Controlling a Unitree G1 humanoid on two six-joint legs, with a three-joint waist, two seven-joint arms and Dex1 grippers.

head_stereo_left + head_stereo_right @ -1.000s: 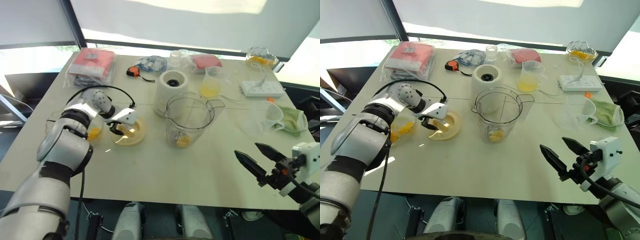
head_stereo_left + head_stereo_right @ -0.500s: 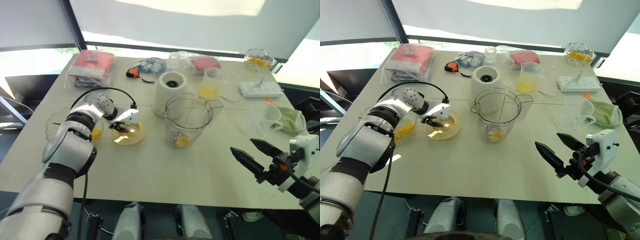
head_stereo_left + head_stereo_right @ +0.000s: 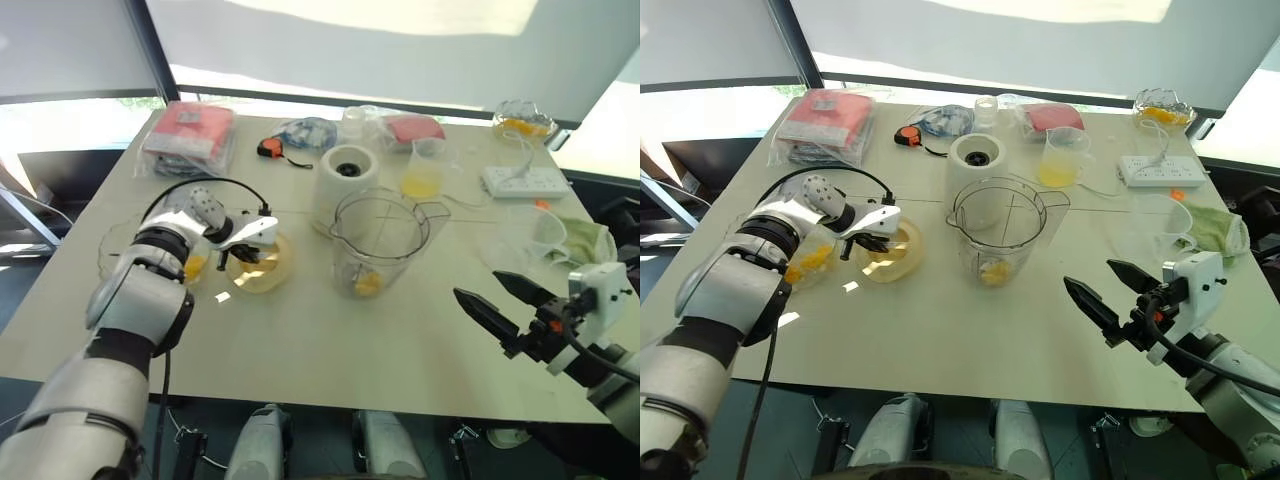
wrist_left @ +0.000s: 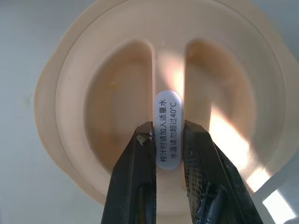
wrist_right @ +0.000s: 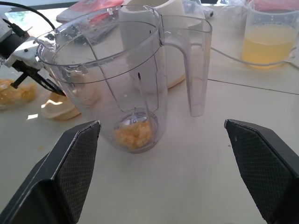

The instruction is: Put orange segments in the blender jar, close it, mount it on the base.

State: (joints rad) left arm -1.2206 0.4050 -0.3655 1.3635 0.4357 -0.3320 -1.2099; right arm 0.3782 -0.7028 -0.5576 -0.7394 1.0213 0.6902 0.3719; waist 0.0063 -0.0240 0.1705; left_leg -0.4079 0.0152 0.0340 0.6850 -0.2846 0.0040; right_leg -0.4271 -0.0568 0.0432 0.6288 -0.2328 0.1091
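The cream blender lid [image 3: 264, 266] lies flat on the table left of the jar. My left gripper [image 3: 247, 260] is shut on the lid's raised middle ridge [image 4: 167, 116], one finger [image 4: 140, 177] on each side of its white label. The clear blender jar [image 3: 378, 238] stands upright and uncovered, with orange segments [image 5: 133, 134] at its bottom. Just behind it is the white blender base [image 3: 346, 178]. A glass bowl with orange segments [image 3: 191, 266] sits left of the lid. My right gripper [image 3: 503, 305] hovers open, right of the jar and apart from it.
A measuring cup of yellow juice [image 3: 423, 166], a power strip [image 3: 522, 180], a clear bowl [image 3: 530, 232] and a green cloth [image 3: 587, 240] are at the right. Red packages [image 3: 190, 135], a tape measure [image 3: 268, 148] and a small fruit bowl [image 3: 522, 118] line the far edge.
My right gripper has drifted a little left toward the jar, still open. The left gripper stays at the lid.
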